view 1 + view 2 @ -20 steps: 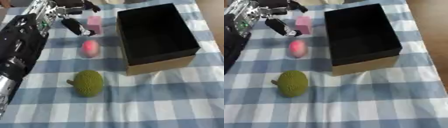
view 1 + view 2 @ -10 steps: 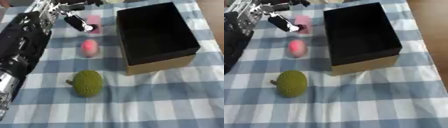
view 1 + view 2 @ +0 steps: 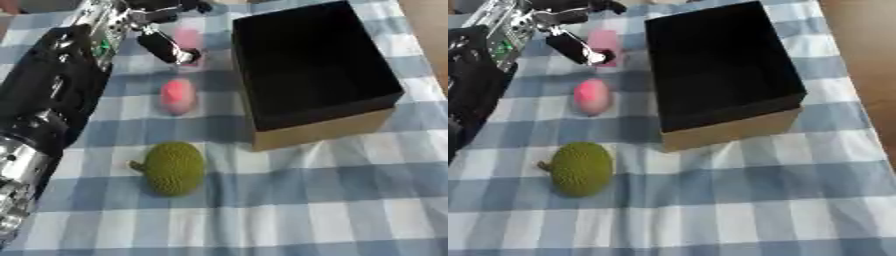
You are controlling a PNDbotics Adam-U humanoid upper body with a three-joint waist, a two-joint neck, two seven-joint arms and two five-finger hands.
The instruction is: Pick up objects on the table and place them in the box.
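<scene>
A pale pink block (image 3: 187, 38) lies at the far end of the checked cloth, left of the box. My left hand (image 3: 163, 45) reaches in from the upper left and is open. Its thumb tip is in front of the block's near end, and its fingers (image 3: 592, 5) stretch out above the block's far end. A pink egg-shaped thing (image 3: 178, 95) lies nearer, below the block. A green spiky fruit (image 3: 174, 167) sits nearer still. The cardboard box (image 3: 322, 131), black inside, stands open and empty to the right. My right hand does not show.
My black left arm (image 3: 48, 100) covers the cloth's left side. The blue and white checked cloth (image 3: 306, 210) is bare in front of the box and the fruit. A brown surface (image 3: 868, 45) shows past the cloth's right edge.
My left hand has edged farther up the table, so its thumb now lies in front of the pink block. The block, egg, fruit and box have stayed where they were.
</scene>
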